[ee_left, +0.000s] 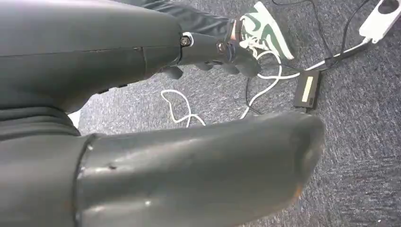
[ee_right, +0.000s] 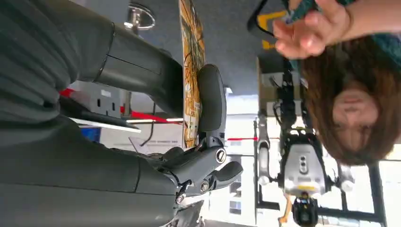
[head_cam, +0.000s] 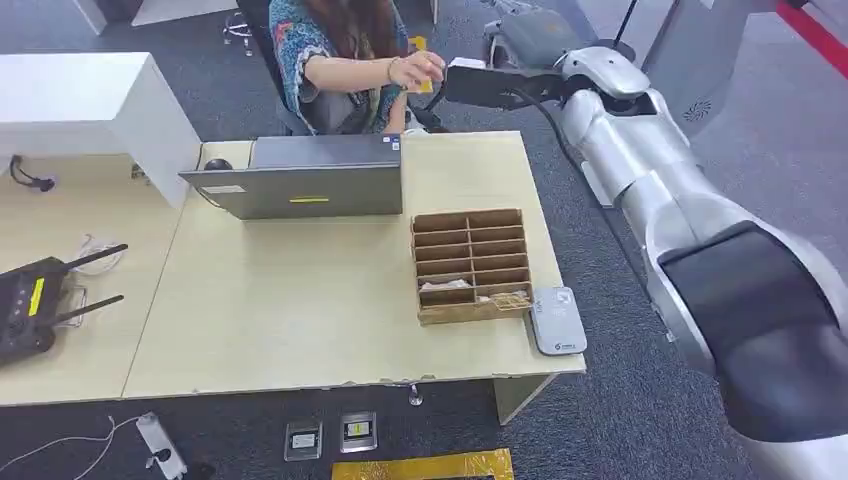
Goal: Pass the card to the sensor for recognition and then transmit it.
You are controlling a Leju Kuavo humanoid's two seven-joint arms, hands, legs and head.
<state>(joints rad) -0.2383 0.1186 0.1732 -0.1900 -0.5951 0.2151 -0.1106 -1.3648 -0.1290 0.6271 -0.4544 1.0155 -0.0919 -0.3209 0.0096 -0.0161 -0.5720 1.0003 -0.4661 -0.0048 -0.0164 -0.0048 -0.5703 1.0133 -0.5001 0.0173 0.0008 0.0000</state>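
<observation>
Card [ee_right: 191,71] pinched edge-on in right robot hand [ee_right: 198,142], extended past surface [head_cam: 300,300] toward seated person's hand [head_cam: 415,68]. Left robot hand [ee_left: 222,54] hangs over floor, fingers curled, holding nothing. Risk: early release, card drops between hands.

I see the right hand [head_cam: 470,82] extended past the counter's [head_cam: 300,300] far edge, meeting a person's hand [head_cam: 420,70] there. Laptop [head_cam: 300,180] blocks the far middle; slotted wooden box [head_cam: 470,265] and grey sensor [head_cam: 557,320] occupy the right side. Bare counter lies left of the box, toward the router [head_cam: 30,305].
</observation>
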